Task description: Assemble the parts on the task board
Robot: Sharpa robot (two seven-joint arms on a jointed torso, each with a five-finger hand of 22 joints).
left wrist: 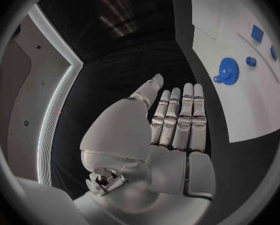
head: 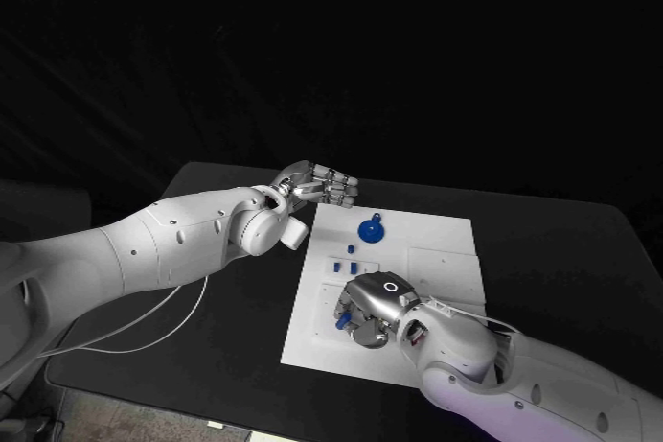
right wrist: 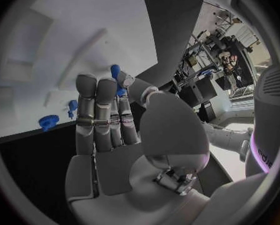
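Observation:
The white task board (head: 443,255) lies in the middle of the black table. A blue gear (head: 372,231) sits near its far left corner, with several small blue parts (head: 347,265) just nearer. My right hand (head: 376,308) is low over the board's near left area and pinches a small blue part (right wrist: 117,76) between thumb and finger; that part (head: 343,319) shows at the fingertips. My left hand (head: 316,185) hovers off the board's far left corner, fingers straight and holding nothing. The left wrist view shows this hand (left wrist: 177,127), the gear (left wrist: 227,71) and the board (left wrist: 239,110).
A white cable (head: 152,327) loops over the table under my left arm. The black table (head: 566,260) reaches well past the board's right side. The board's right half carries no loose parts.

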